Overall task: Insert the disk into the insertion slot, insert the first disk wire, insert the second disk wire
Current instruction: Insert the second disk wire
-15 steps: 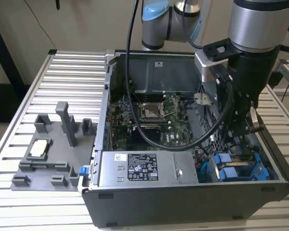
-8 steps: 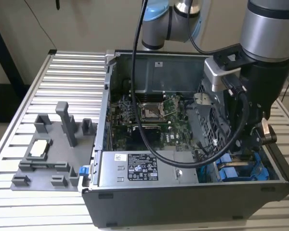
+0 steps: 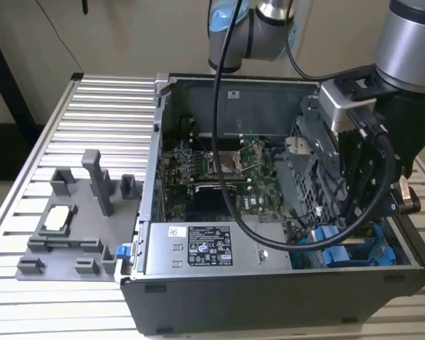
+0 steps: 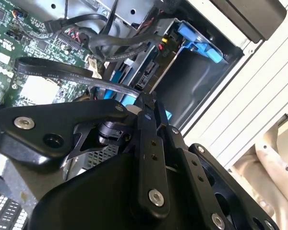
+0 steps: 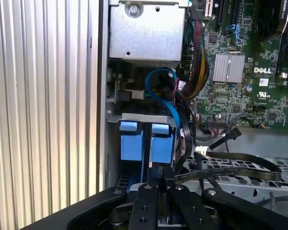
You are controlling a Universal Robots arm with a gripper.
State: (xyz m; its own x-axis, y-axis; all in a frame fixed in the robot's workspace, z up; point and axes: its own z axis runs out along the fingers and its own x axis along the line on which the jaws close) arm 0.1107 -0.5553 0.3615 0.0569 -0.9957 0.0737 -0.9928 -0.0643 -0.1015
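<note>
My gripper (image 5: 161, 181) hangs low in the open computer case, just in front of the drive cage. It is shut on a flat black wire (image 5: 240, 171), which runs from the fingertips (image 4: 145, 106) back over the cage toward the motherboard. The same wire (image 4: 53, 72) shows in the second wrist view. Beyond the fingertips, the disk's bright blue carrier front (image 5: 146, 143) sits in the insertion slot (image 5: 141, 116); the drive body is hidden. A blue wire (image 5: 164, 91) curls above the slot. In the exterior view the gripper (image 3: 354, 216) is at the case's right side, by blue carriers (image 3: 343, 251).
The green motherboard (image 3: 212, 170) fills the case's middle, with a bundle of coloured wires (image 5: 198, 72) beside the slot. A perforated grey panel (image 5: 240, 184) lies close to the fingers. A grey fixture (image 3: 78, 227) stands on the ribbed table (image 3: 99, 106) at the exterior view's left.
</note>
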